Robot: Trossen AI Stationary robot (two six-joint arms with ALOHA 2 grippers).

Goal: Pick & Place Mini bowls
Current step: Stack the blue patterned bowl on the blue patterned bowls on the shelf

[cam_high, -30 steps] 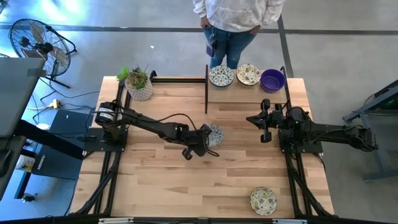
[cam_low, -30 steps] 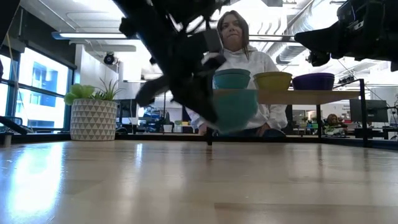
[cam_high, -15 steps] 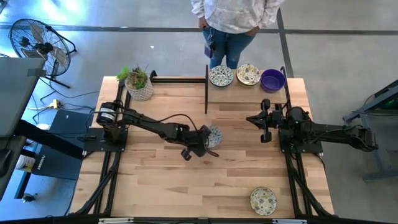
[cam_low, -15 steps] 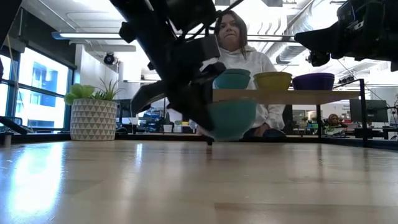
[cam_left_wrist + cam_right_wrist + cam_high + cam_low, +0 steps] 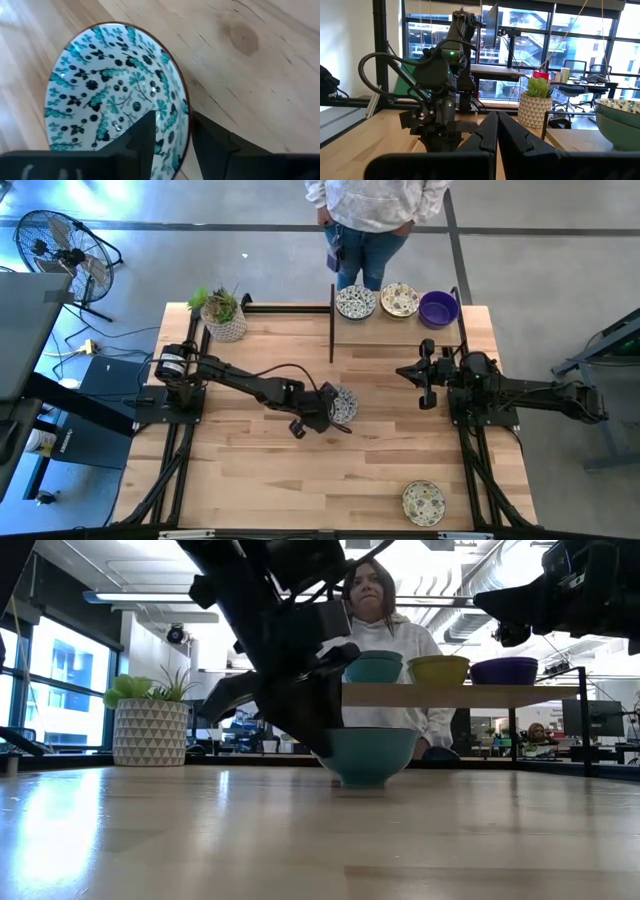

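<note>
The left hand (image 5: pixel 338 408) is at the middle of the worktop (image 5: pixel 250 480), and its two fingers are parted around the rim of a mini bowl (image 5: pixel 115 95), one finger inside and one outside. This bowl is white inside with a teal and dark floral pattern and has a thin dark rim; from the low view its outside (image 5: pixel 366 754) is plain teal and its base sits on the wood. Three more bowls stand in a row on the raised shelf (image 5: pixel 395 322) at the far edge: two patterned ones (image 5: pixel 355 302) (image 5: pixel 399 300) and a glossy purple one (image 5: pixel 438 308). Another patterned bowl (image 5: pixel 423 502) lies near the front edge. The right hand (image 5: pixel 424 370) hangs over the right side with fingers together, holding nothing.
</note>
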